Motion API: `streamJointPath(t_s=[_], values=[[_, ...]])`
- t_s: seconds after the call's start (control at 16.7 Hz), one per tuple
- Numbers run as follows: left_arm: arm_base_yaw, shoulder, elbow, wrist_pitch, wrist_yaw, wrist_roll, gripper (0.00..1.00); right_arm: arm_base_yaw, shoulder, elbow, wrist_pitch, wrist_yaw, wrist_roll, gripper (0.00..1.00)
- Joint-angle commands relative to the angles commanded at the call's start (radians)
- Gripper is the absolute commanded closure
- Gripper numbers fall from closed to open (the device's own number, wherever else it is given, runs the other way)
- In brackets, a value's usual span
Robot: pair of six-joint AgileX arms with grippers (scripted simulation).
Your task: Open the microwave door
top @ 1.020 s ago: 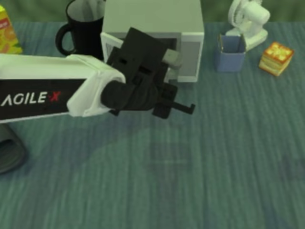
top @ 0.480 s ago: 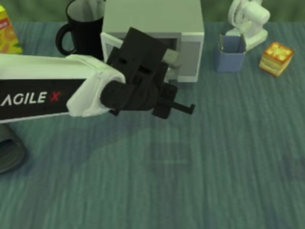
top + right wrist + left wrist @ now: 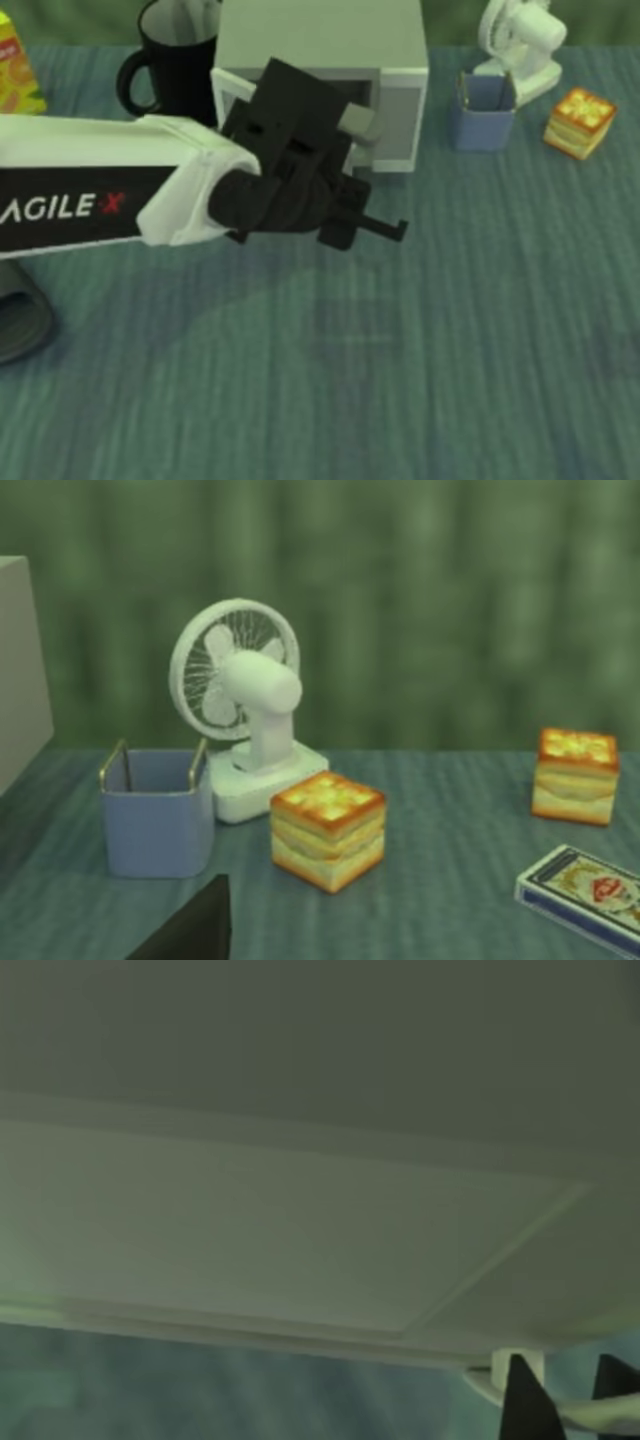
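Now, left gripper: at the microwave's front, jaws closed around the door's white handle.
Microwave: back of the counter, between the black mug and blue-grey cup.
Microwave door: fills the left wrist view; whether it is ajar I cannot tell.
Right gripper: only a dark edge shows; jaws' state unclear.
Near the cup: white fan, sandwich block.

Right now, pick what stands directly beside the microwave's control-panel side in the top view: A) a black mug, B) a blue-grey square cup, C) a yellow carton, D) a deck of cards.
B: the blue-grey square cup stands on the table just right of the microwave, while the black mug is on its other side.
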Motion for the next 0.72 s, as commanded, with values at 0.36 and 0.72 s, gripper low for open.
streamJointPath(t_s=[0.36, 0.72], values=[[0.025, -0.030, -0.039, 0.014, 0.039, 0.057, 1.00, 0.000, 0.000, 0.000, 0.000, 0.000, 0.000, 0.00], [0.025, -0.030, -0.039, 0.014, 0.039, 0.057, 1.00, 0.000, 0.000, 0.000, 0.000, 0.000, 0.000, 0.00]])
